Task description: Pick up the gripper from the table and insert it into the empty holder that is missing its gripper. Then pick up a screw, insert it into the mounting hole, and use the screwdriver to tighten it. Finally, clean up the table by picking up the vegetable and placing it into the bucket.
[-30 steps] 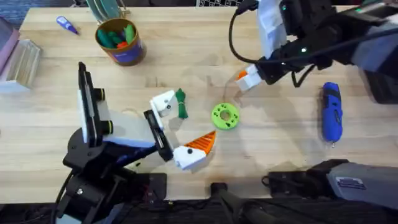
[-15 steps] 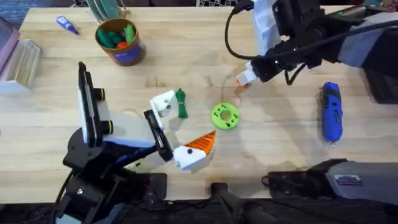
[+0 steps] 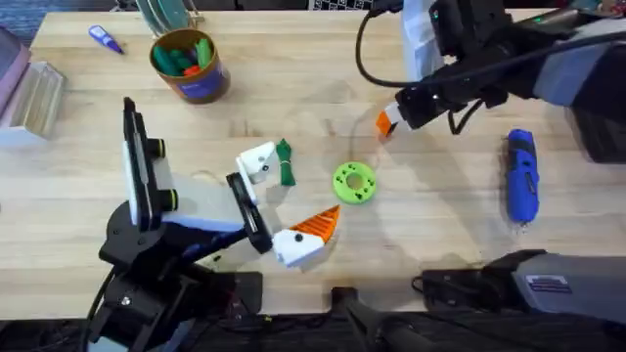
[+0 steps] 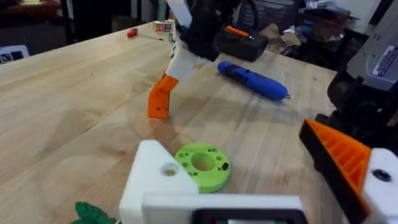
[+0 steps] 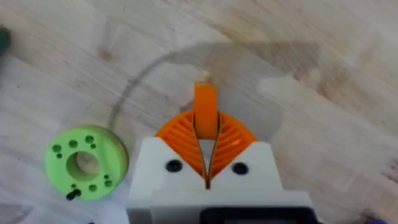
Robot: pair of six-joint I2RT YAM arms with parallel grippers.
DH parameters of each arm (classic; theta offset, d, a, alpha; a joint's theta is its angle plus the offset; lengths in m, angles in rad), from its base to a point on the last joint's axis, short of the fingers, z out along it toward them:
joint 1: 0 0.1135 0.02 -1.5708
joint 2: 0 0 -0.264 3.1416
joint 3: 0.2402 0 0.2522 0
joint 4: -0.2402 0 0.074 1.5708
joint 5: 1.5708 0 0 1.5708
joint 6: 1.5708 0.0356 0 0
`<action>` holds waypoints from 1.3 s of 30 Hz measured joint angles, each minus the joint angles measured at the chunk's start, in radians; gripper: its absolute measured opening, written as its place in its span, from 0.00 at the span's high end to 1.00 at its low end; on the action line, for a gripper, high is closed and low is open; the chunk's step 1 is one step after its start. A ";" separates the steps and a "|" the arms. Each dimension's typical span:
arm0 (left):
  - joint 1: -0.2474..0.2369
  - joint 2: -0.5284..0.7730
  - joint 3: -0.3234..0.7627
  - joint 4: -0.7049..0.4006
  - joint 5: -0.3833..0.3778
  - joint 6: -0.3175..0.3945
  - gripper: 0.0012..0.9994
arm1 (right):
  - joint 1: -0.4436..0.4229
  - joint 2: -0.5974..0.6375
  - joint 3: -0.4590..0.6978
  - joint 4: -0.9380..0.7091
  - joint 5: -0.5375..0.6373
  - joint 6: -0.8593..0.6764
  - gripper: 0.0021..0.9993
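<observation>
The orange tip [image 5: 206, 112] sits pinched between your right gripper's [image 3: 389, 119] pads, held above the table [image 3: 440, 244] just beyond the green disc [image 3: 354, 182]. Your left gripper [image 3: 279, 200] rests low on the table with its jaws spread wide and nothing between them; one finger carries an orange wedge [image 3: 317, 226], the other is the bare white holder [image 3: 257, 162]. The green vegetable [image 3: 285, 161] lies touching that holder. The blue screwdriver [image 3: 520, 178] lies well to the right. The bucket [image 3: 188, 65] stands at far left.

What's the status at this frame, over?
Right pincer shut on the gripper, lifted off the table. Left pincer open, its empty holder bare. Green disc lies between them.
</observation>
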 joint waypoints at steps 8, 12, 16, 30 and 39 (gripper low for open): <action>0.000 0.000 0.000 0.000 0.000 0.000 0.01 | -0.008 -0.281 0.000 -0.079 -0.037 0.128 0.99; 0.000 0.000 0.000 0.000 0.000 0.000 0.01 | -0.065 -0.419 -0.002 -0.022 -0.232 0.222 0.99; 0.000 0.000 0.000 0.000 0.000 0.000 0.01 | -0.119 -0.448 -0.086 0.139 -0.491 0.324 0.99; 0.000 0.000 0.000 0.000 0.000 0.000 0.01 | -0.099 -0.268 -0.329 0.405 -1.151 0.735 0.99; 0.000 0.000 0.000 0.000 0.000 0.000 0.01 | -0.089 -0.152 -0.329 0.400 -1.261 0.821 0.99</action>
